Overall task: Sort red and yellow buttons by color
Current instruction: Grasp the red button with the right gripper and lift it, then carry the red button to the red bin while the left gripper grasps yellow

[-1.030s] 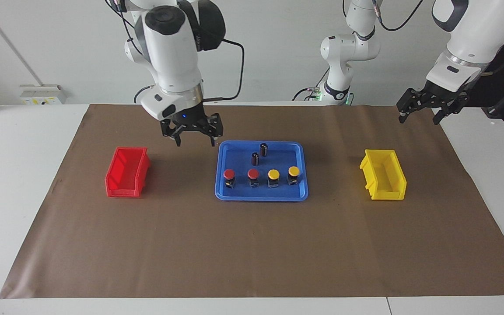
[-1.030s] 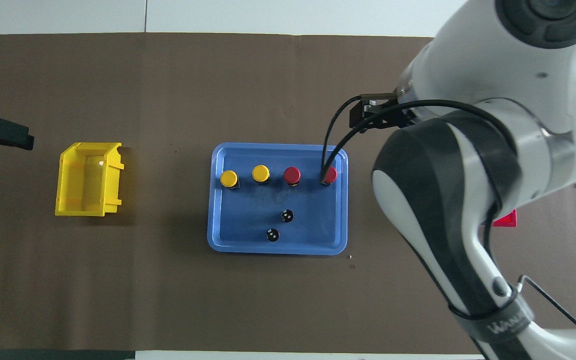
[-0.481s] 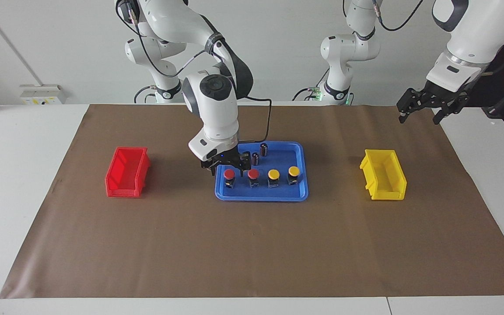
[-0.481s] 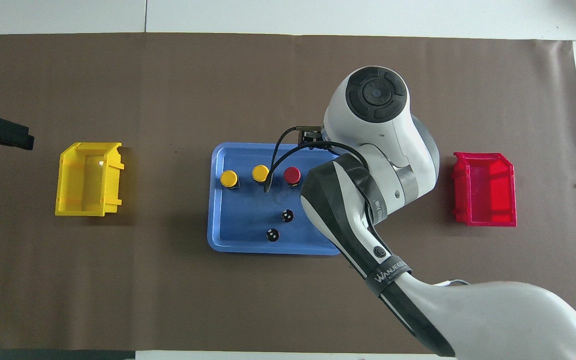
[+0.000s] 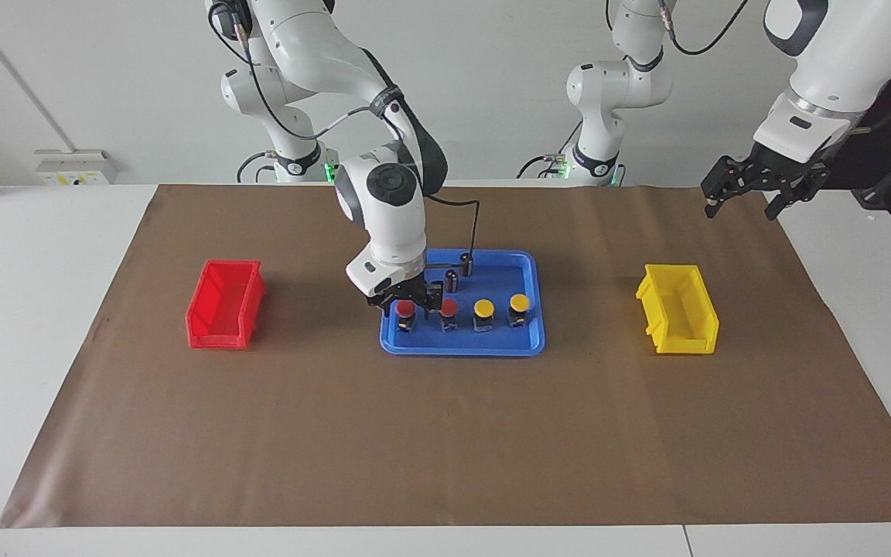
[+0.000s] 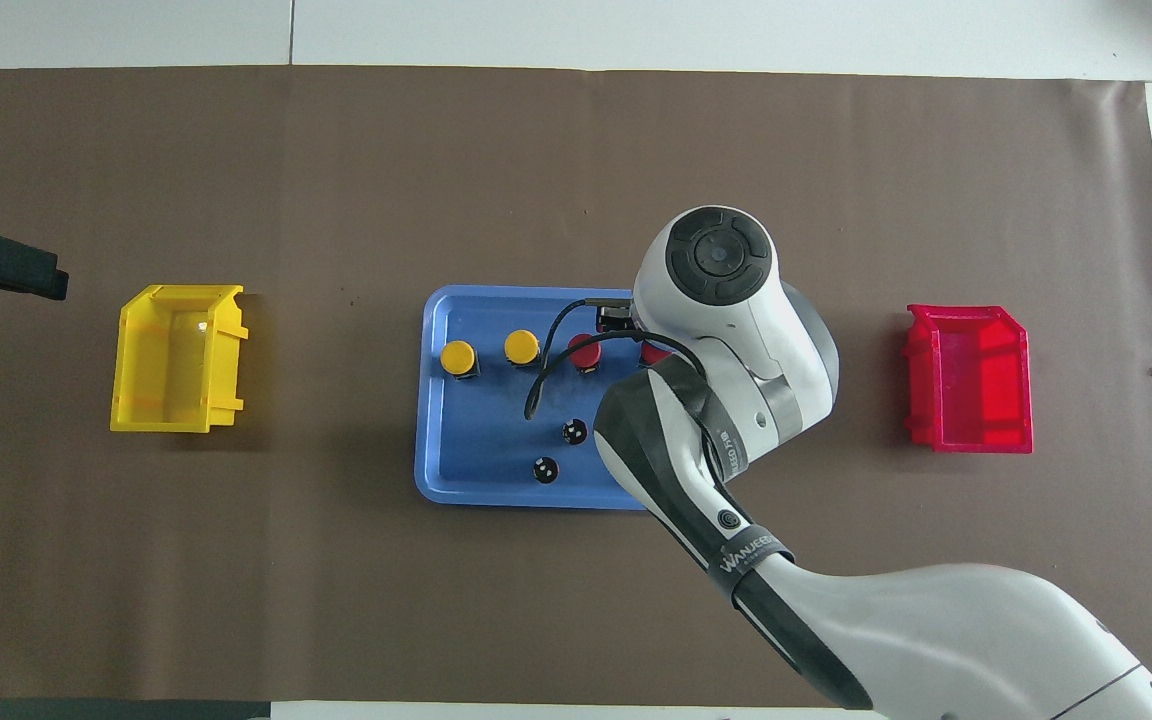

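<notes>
Four buttons stand in a row in the blue tray (image 5: pixel 461 346): two red (image 5: pixel 405 309) (image 5: pixel 448 308) and two yellow (image 5: pixel 483 308) (image 5: pixel 520 302). My right gripper (image 5: pixel 407 304) is low over the red button at the right arm's end of the row, open, with a finger on either side of its cap. In the overhead view the arm hides most of that button; the other red one (image 6: pixel 584 350) and both yellow ones (image 6: pixel 521 347) (image 6: pixel 458 357) show. My left gripper (image 5: pixel 741 207) waits open, up in the air over the mat's edge at the left arm's end.
A red bin (image 5: pixel 225 305) sits at the right arm's end of the mat, a yellow bin (image 5: pixel 677 309) at the left arm's end. Two dark cylinders (image 5: pixel 466 264) (image 5: pixel 452 280) stand in the tray, nearer to the robots than the buttons.
My right gripper has come from above the tray's corner down over the end red button, now straddling its cap. The left arm and all buttons have not moved.
</notes>
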### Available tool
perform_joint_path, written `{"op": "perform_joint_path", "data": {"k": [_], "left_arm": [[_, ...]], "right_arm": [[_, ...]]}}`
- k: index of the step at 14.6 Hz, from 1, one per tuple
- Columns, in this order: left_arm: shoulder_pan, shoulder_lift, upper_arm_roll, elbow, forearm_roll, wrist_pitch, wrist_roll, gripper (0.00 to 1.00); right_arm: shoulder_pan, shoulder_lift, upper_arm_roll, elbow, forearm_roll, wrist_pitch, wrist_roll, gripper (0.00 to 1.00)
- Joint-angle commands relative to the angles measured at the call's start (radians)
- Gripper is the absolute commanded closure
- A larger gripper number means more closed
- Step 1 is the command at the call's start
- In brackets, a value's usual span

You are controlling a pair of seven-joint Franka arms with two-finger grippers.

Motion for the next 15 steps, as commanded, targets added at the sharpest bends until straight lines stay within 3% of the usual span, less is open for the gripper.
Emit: {"op": "perform_joint_path", "data": {"k": [1,4,8,10,11,13,15], "left_arm": [[0.008,-0.025,-0.001,-0.025,-0.014,-0.004,0.006,0.00],[-0.013,-0.025,-0.009,-0.023,-0.012,0.002,0.007,0.00],[-0.007,-0.027,-0.009,-0.025,-0.014,-0.014,-0.005,0.00],[-0.015,-0.028,-0.007,-0.041,-0.012,0.001,-0.121,0.00],[-0.018,-0.045,-0.012,-0.072,-0.012,0.030,-0.184,0.00],[-0.096,-0.103,-0.015,-0.225,-0.012,0.193,-0.237,0.01],[-0.186,-0.106,-0.016,-0.339,-0.012,0.330,-0.362,0.04]], "right_arm": [[0.003,-0.036,-0.002,-0.063,0.004,0.025,0.014,0.21],[0.005,-0.044,-0.001,-0.072,0.004,0.026,0.014,0.27],[0.005,-0.044,0.001,-0.075,0.004,0.026,0.011,0.44],[0.017,-0.044,0.001,-0.075,0.004,0.026,0.009,0.50],[0.020,-0.044,0.001,-0.074,0.004,0.025,0.009,0.56],[0.014,-0.042,0.001,-0.054,0.004,0.005,0.000,0.75],[0.000,-0.038,-0.001,0.034,0.004,-0.082,-0.010,0.82]]}}
